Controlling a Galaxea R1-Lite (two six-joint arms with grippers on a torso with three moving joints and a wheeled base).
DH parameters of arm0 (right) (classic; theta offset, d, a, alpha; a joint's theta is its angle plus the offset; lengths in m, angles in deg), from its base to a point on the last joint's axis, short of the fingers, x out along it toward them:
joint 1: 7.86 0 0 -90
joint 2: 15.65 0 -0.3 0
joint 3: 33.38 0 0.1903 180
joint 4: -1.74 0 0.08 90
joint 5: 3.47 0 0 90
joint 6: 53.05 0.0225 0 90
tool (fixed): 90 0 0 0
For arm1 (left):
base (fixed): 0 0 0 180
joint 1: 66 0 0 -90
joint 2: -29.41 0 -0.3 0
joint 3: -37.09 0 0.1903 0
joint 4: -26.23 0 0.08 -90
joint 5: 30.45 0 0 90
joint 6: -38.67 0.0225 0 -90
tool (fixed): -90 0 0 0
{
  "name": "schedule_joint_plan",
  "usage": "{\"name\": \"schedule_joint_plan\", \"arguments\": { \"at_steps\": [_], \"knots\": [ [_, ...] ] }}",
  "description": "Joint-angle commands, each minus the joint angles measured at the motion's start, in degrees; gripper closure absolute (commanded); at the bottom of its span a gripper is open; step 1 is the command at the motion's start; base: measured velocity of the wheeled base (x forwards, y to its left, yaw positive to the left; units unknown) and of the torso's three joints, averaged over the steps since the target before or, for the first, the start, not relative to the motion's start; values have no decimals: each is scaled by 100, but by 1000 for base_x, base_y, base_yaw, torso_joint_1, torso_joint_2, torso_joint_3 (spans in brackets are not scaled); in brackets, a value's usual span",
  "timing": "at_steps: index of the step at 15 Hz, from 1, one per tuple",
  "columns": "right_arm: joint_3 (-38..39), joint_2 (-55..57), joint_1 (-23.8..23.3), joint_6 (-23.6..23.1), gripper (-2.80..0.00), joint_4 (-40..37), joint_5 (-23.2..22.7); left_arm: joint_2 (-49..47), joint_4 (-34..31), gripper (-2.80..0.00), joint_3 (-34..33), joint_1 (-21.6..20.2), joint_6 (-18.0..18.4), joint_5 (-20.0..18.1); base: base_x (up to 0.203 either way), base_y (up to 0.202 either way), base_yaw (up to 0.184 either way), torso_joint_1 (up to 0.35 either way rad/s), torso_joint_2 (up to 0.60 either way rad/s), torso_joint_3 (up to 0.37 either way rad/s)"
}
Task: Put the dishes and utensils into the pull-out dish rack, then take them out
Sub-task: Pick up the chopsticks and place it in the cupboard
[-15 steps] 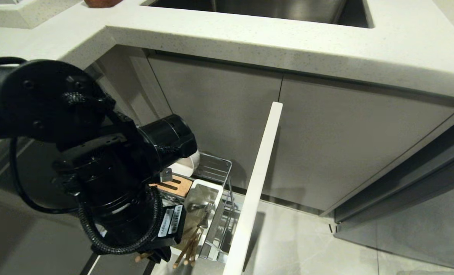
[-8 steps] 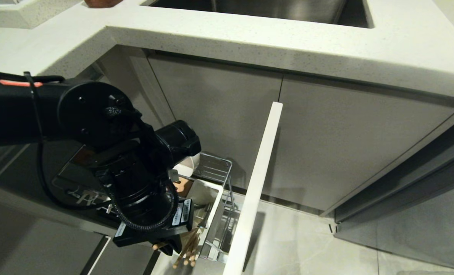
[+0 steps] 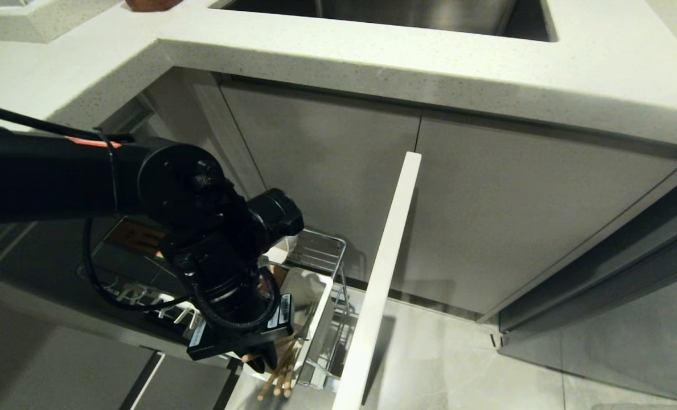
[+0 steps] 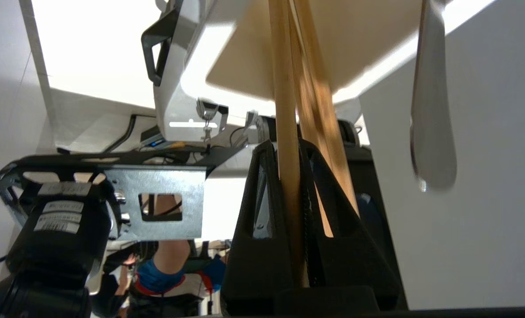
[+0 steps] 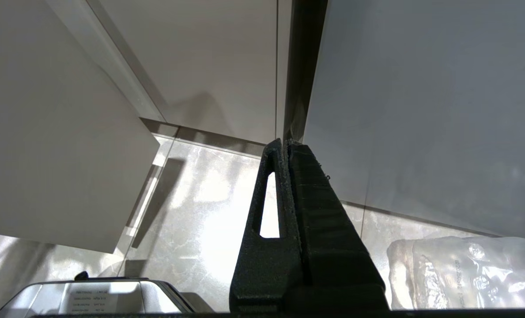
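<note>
Wooden chopsticks (image 4: pixel 288 132) stand clamped in the left gripper (image 3: pixel 267 356), long axis running up out of the white utensil caddy (image 3: pixel 315 319) at the rack's near right; right gripper (image 5: pixel 288 150) hangs closed, empty.

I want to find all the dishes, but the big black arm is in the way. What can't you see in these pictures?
- Head view: the left arm hides most of the pull-out dish rack; only an edge of the bowl shows, and no pink plate is visible.
- Head view: the chopsticks show only their ends below the left gripper.
- Left wrist view: the spoon is blurred and cut off by the edge.
- Right gripper: outside the head view.
</note>
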Motion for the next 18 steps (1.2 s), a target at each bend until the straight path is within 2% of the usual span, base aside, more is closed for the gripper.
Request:
{"name": "schedule_joint_plan", "arguments": {
  "at_steps": [1, 7, 8, 13, 18],
  "knots": [
    [14, 0, 2, 1, 0, 1, 0, -78, 7, 0, -2, -70, -28, -2, 0, 0, 0, 0, 0, 0],
    [18, 0, 5, 0, 0, 1, 0, -103, 46, 0, 25, -135, -27, -19, 0, 0, 0, 0, 0, 0],
    [11, 6, 1, 0, 0, 1, 0, -82, 40, -280, 33, -135, -27, -19, 0, 0, 0, 0, 0, 0],
    [9, 0, 3, 0, 0, 1, 0, 144, 21, -280, 77, -120, -52, -22, 0, 0, 0, 0, 0, 0],
    [13, 5, 0, 0, 0, 1, 0, 756, -13, -280, 159, -117, -71, 58, 0, 0, 0, 0, 0, 0]
  ]
}}
